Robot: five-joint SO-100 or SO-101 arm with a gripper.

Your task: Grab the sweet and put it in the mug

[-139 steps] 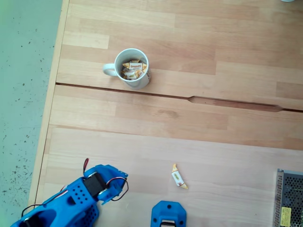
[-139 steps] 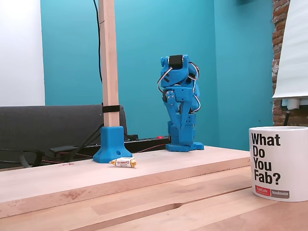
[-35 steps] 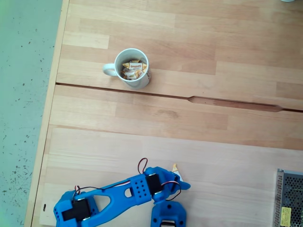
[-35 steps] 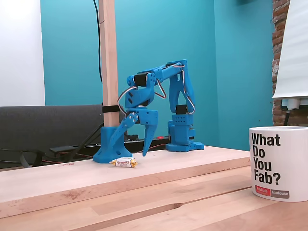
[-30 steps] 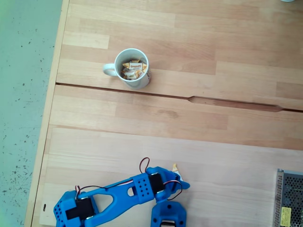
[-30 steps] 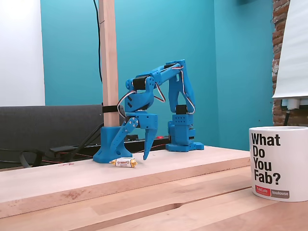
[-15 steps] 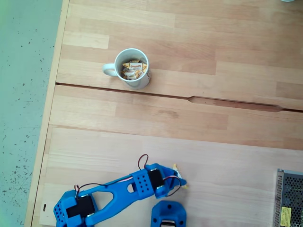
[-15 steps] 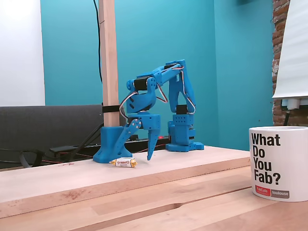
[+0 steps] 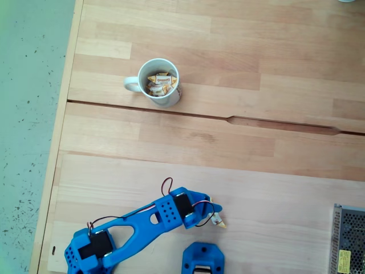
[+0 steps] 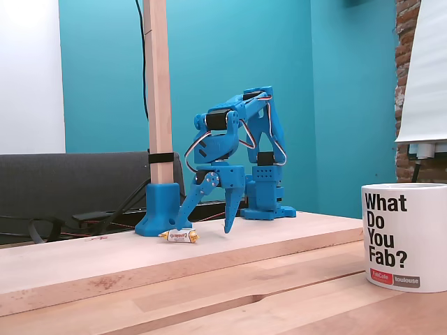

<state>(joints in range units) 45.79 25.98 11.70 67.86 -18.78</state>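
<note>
Reaching step: gripper [image 10: 203,229] was low at centre of side fixed view, jaws spread, nothing held. Sweet [image 10: 179,236] lay on table [image 9: 239,154], lower centre, beside left fingertip. Mug [image 9: 159,83] sat lower right, well apart. Next, judged: centre over sweet, close.

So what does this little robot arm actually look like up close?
The arm is bright blue plastic, built from chunky blocks with black motor bodies set into the joints. Thin red, black and white wires loop loosely between the segments. The gripper has two long blue fingers tapering to points, like a beak. From above, one segment shows a row of small round holes.
</note>
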